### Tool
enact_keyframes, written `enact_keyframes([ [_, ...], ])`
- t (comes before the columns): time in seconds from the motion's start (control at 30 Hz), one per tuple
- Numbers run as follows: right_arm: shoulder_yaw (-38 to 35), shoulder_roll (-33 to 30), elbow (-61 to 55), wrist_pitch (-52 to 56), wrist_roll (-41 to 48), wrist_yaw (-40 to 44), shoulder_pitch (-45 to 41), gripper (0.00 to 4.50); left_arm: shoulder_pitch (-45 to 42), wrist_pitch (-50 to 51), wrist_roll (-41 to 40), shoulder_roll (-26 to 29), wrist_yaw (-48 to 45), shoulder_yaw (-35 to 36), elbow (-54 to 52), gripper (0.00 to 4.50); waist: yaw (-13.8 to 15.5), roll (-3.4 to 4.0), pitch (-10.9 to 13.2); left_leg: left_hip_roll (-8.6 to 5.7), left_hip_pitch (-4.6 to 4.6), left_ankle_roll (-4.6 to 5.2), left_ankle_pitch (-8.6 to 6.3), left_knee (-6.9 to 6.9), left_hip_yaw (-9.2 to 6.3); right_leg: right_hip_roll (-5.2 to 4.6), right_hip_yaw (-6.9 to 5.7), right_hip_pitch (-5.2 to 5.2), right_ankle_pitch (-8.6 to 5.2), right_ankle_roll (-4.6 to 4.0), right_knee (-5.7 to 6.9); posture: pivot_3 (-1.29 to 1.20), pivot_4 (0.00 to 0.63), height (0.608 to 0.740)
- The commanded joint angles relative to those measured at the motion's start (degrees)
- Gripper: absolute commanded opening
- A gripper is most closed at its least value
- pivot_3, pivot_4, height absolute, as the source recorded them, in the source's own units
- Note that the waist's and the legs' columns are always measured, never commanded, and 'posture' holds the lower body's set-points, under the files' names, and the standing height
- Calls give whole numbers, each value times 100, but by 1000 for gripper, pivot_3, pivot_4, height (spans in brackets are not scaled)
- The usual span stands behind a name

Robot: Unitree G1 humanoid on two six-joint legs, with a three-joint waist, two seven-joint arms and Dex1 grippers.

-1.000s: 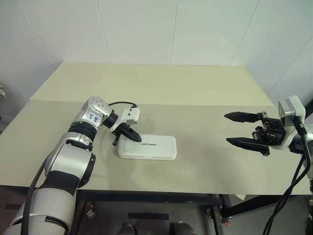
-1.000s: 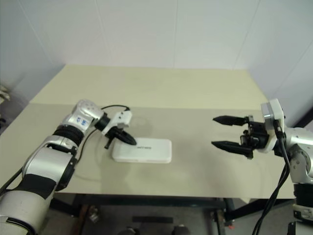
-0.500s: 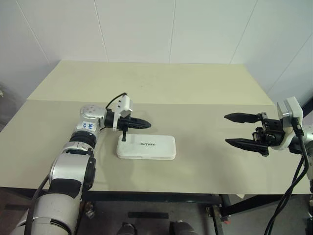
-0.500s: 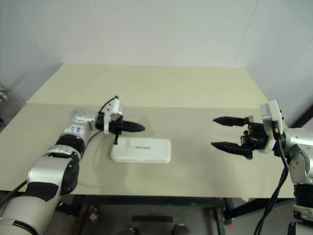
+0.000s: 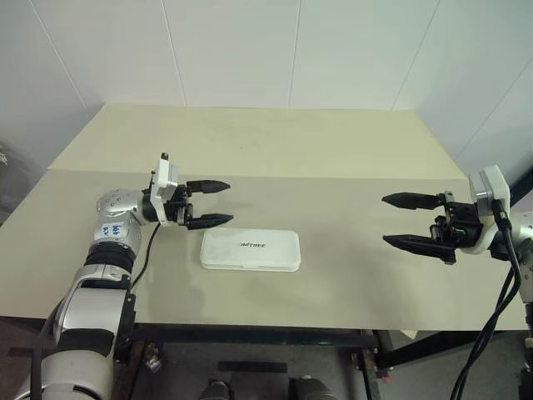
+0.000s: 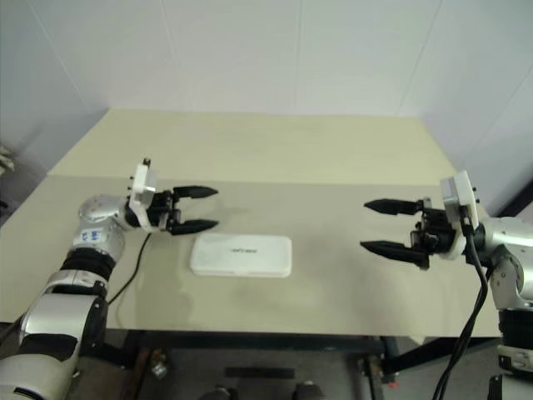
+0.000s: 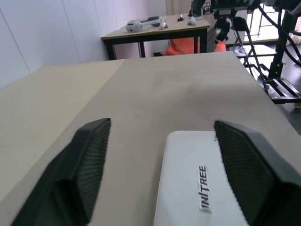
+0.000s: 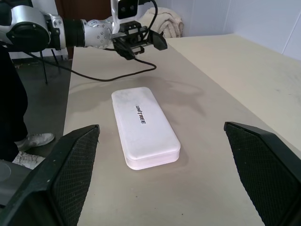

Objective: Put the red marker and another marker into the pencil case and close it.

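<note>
1. Two end effectors are up off the desk (image 5: 333, 150), and both are released with nothing between their fingers. The left end effector (image 5: 218, 203) hangs just beside the short end of the pencil case (image 5: 250, 249) that faces the desk's left edge, its fingers level and pointing across toward the right edge. The right end effector (image 5: 398, 221) hangs well apart from the case, near the right edge, its fingers pointing back toward the left.

2. The pencil case lies flat with its lid down and logo up, near the desk's front edge, somewhat left of the middle. Neither the red marker nor the green highlighter lies on the desk, so I judge they are inside and the task close to done, though no view can confirm that.

3. Risk: the lid may only be resting and not latched. The seam looks even in the right wrist view, but a catch cannot be read from it.

4. Risk: if the left end effector sinks again with its fingers spread, one could catch the case's near end and push it toward the front edge.

5. Risk: a fresh press off-centre could tip the light case or slide it on the smooth desk.
</note>
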Motion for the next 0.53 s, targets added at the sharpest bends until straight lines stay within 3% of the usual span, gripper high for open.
enact_keyframes([
  [0.03,-255,-124,-267,-4,135,-26,152,4500,116,153,-463,311,-642,-294,-373,4471,0,0,0,1,0,0,0,0,0,0,0,-1,0,0,0,0,150,740],
  [0.4,-375,15,-754,-22,258,-389,473,4500,26,50,-852,1319,-642,-1355,-334,4471,-39,2,1,2,0,1,0,-1,2,3,3,0,-1,-3,-2,0,150,740],
  [0.53,-288,190,-962,-68,306,-547,539,4500,-132,-92,-829,1370,-642,-1275,-39,4471,-32,1,1,2,0,0,0,0,0,3,0,0,-2,-3,-2,0,150,740],
])
